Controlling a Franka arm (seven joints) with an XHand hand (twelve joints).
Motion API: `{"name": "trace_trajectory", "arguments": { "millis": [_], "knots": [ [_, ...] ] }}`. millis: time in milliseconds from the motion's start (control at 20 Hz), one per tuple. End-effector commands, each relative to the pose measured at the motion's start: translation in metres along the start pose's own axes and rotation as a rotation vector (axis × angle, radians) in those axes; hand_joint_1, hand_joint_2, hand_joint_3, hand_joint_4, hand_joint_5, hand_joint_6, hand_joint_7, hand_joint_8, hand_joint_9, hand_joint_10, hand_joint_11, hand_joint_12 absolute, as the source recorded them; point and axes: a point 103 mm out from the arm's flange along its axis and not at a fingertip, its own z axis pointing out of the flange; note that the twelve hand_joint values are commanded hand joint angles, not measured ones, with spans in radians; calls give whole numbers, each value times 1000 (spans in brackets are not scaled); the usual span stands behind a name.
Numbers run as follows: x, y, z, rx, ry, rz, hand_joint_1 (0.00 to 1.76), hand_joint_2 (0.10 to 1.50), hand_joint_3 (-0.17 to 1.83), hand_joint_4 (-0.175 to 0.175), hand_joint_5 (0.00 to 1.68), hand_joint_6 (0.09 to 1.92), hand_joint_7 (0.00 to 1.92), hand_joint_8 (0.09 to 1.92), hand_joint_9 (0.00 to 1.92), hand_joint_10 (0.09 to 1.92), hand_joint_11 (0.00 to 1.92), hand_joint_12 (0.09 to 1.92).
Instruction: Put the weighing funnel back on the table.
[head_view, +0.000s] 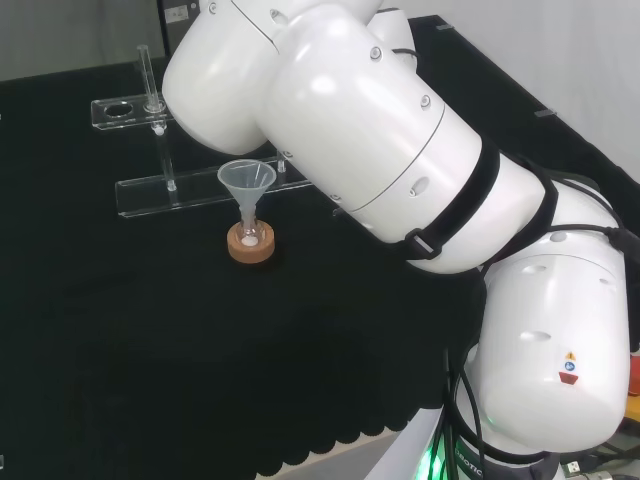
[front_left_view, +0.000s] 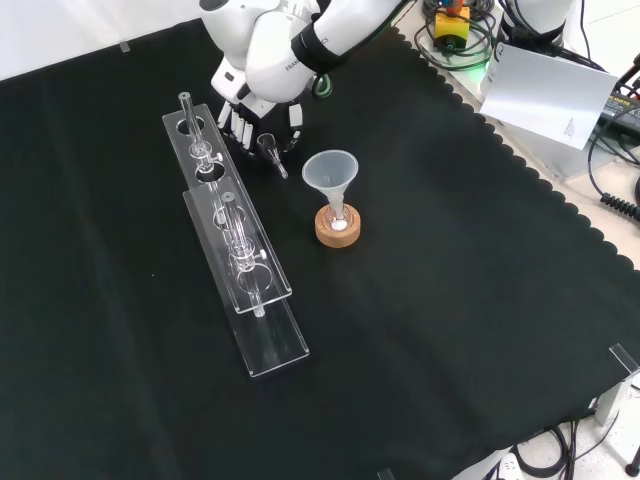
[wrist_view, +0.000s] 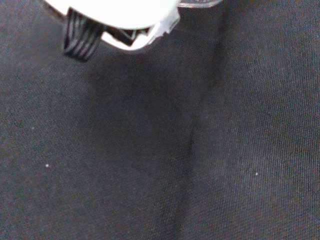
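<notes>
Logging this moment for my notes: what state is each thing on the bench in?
Black and white robot hand: low over the black cloth.
Small clear weighing funnel: by the hand; held or set down, cannot tell.
Big clear cone-shaped funnel: upright, stem in the flask.
Small clear flask: upright on the cork ring.
Clear plastic tube rack: standing, tubes in it.

I can read no words from here. A small sticker (head_view: 569, 368) with two warning signs sits on the arm's lower link (head_view: 560, 300), and the white sheet (front_left_view: 545, 90) carries illegible print.
</notes>
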Motion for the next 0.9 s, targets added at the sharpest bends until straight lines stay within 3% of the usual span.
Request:
{"name": "trace_trajectory", "arguments": {
  "millis": [50, 600, 900],
  "knots": [
    [6, -1, -1, 5, -9, 0, 1015, 592, 736, 41, 789, 875, 832, 774, 893, 567, 446, 1287],
    [5, -5, -2, 30, -15, 12, 1009, 580, 744, 12, 683, 870, 765, 776, 853, 571, 425, 1292],
    [-1, -14, -17, -8, 6, 25, 978, 564, 743, -17, 517, 832, 658, 790, 791, 594, 376, 1307]
  ]
}}
